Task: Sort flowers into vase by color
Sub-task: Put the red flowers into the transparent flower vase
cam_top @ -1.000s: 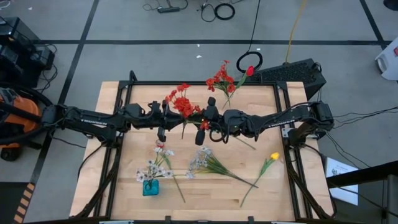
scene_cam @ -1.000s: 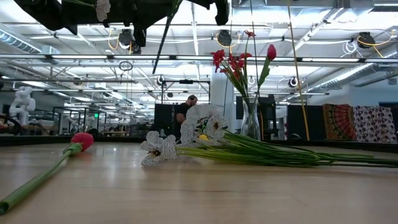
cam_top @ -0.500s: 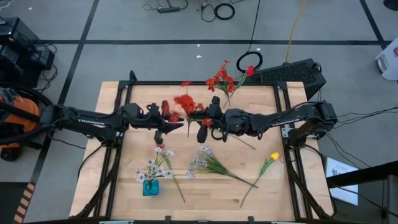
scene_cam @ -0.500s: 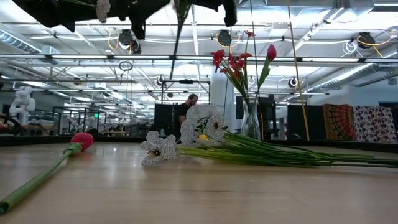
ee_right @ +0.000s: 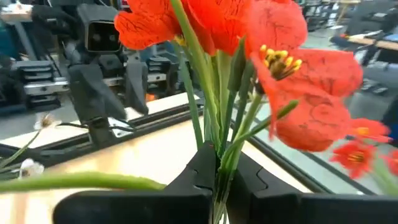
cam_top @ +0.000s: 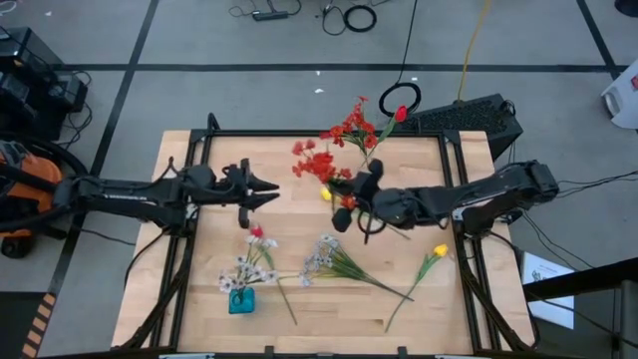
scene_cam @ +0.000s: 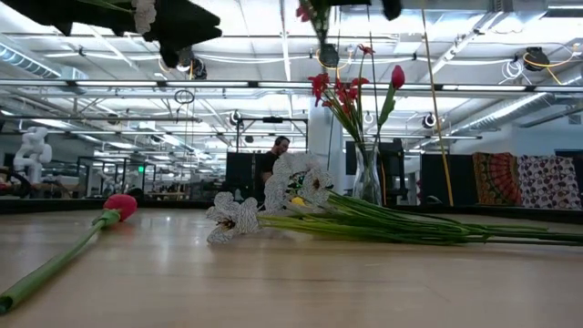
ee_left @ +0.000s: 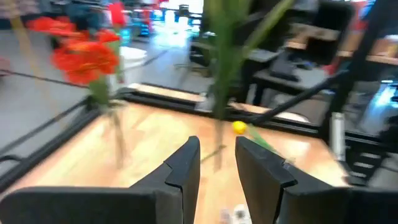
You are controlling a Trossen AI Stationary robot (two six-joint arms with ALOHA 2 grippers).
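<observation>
My right gripper [cam_top: 346, 189] is shut on a red flower cluster [cam_top: 317, 163], held high over the table's middle, just short of the glass vase [scene_cam: 367, 178] with red flowers [cam_top: 354, 128] at the far edge. My left gripper [cam_top: 271, 192] stands open left of it, with nothing between its fingers [ee_left: 214, 165]. A blue vase [cam_top: 241, 300] near the front left holds white blossoms. A white spray [cam_top: 327, 257], a yellow tulip [cam_top: 439, 251] and a red tulip [scene_cam: 118, 206] lie flat on the wood. My right gripper pinches the cluster's bundle of thin green stalks [ee_right: 219, 152] between its two fingers, just below the blossoms. The fingers come about level from the table's right side and lie across the stalks. The flower is lifted clear, blossoms [ee_right: 273, 56] above the fingers.
A black frame [cam_top: 299, 133] rims the tabletop. The white spray's long green stems [scene_cam: 410, 228] stretch across the table's middle. Bare wood shows in the near right corner [cam_top: 449, 309] and along the far left [cam_top: 229, 150].
My left gripper has drawn back from the red cluster toward the table's left edge, leaving the flower with my right gripper. My right gripper has turned and carried the cluster toward the far right, closer to the vase of red flowers.
</observation>
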